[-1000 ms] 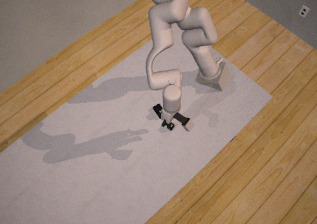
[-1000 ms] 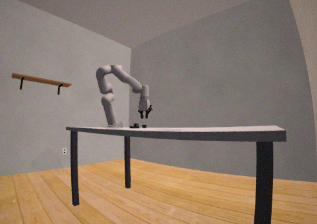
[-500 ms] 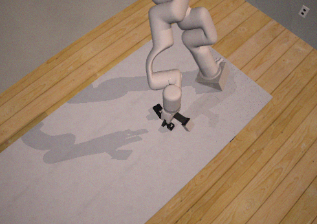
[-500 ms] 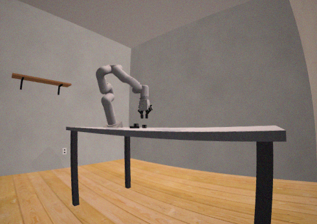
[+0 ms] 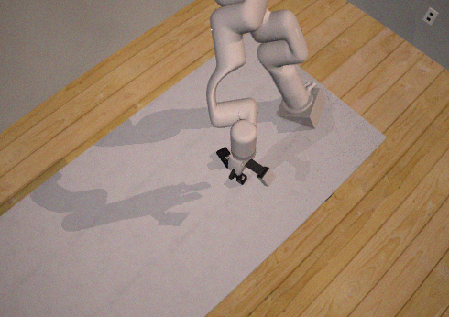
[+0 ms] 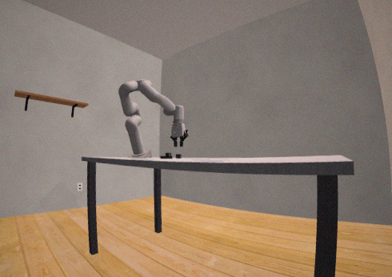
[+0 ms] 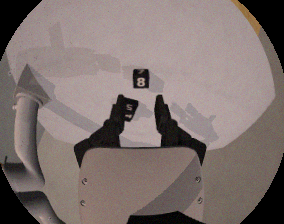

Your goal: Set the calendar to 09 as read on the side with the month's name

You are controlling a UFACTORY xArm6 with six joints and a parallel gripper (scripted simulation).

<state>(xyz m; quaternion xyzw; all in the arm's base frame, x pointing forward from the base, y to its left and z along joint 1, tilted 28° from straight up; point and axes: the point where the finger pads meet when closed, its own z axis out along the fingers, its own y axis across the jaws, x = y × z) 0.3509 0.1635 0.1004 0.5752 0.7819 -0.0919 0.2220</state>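
In the wrist view a black cube (image 7: 140, 78) lies on the pale mat just ahead of my fingers, with a white 8 on its top face. A second black cube (image 7: 129, 107) lies lower in that view, partly behind my left finger; I can read a white 5 on it. My gripper (image 7: 140, 102) hangs above the mat, half open, with nothing between its fingers. In the top view the gripper (image 5: 237, 176) points straight down. The wrist camera on its mount, a dark bar with a beige end (image 5: 259, 169), is just right of it, and a black cube (image 5: 224, 157) lies just left of the wrist.
The arm's base (image 5: 300, 110) stands on the mat. From the side view the gripper (image 6: 179, 142) is well above the table top, with two low dark things (image 6: 171, 155) under it. The table's right edge (image 5: 330, 195) is near.
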